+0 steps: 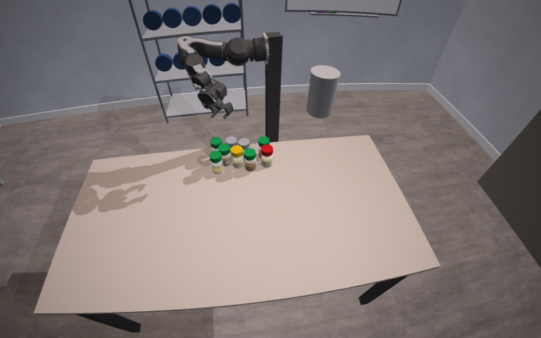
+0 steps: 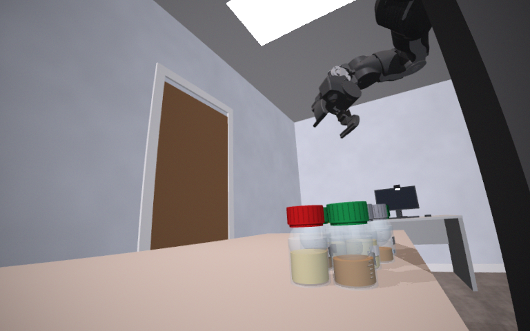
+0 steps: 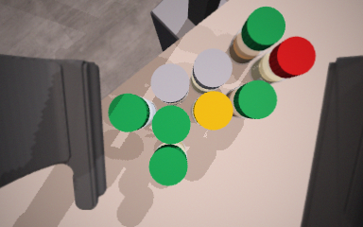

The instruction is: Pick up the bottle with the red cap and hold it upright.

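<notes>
overhead, the end effector (image 1: 221, 112) hangs in the air above a tight cluster of bottles, its two fingers part-way spread and gripping nothing. the red-capped bottle (image 1: 266, 155) stands upright on the surface (image 1: 239, 239), well below the end effector and off to one side of it, at the cluster's outer corner. in the wrist view that red cap (image 3: 295, 56) lies nearest the dark finger (image 3: 337, 142) at the right edge of the picture, while the other finger (image 3: 80, 137) frames the left. directly beneath the gap between the fingers sit a yellow-capped bottle (image 3: 214, 111), two grey-capped bottles (image 3: 213, 68) (image 3: 170, 83) and five green-capped ones (image 3: 171, 124), all upright and packed close. one green-capped bottle (image 3: 257, 99) stands just beside the red-capped one, and another (image 3: 265, 26) is just behind it. from the side, the red-capped bottle (image 2: 308, 243) holds pale cream contents and its green-capped neighbour (image 2: 351, 243) a brown fill, with the end effector (image 2: 332, 126) far above them. the arm reaches out from a black post (image 1: 272, 83) at the surface's far edge.
</notes>
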